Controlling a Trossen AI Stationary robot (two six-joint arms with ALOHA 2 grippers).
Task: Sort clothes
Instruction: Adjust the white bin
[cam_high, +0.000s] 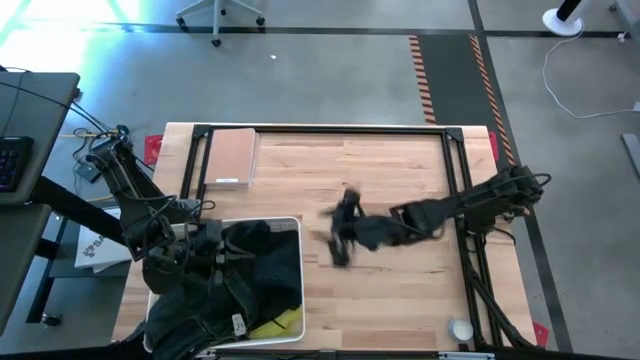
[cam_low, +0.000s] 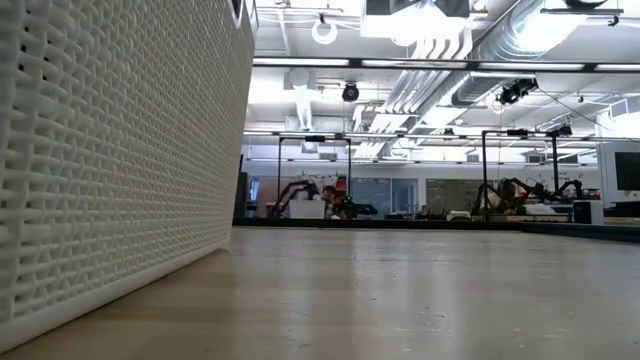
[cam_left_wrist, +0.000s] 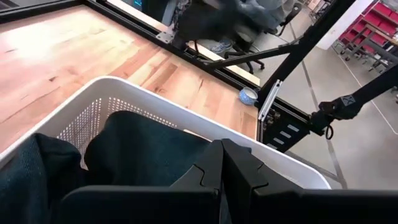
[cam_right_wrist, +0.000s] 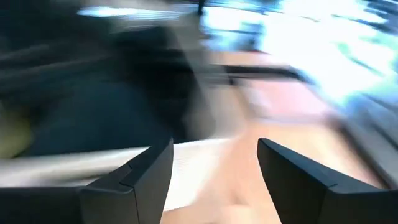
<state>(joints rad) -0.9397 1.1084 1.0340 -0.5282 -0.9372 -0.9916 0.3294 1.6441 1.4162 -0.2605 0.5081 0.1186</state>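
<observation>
Dark clothes (cam_high: 250, 275) heaped in white basket (cam_high: 296, 225), no discernible axis.

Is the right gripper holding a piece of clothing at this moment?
No: in the right wrist view the right gripper stands open, with only the basket's corner, some dark clothes and the wooden table showing between its fingers.

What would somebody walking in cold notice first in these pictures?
Probably the white basket at the table's front left, heaped with dark clothes and a bright yellow piece at its front edge. The left gripper sits shut just over its rim. The right gripper reaches out mid-table with its fingers open and nothing between them, while a tan board lies at the far left.
</observation>
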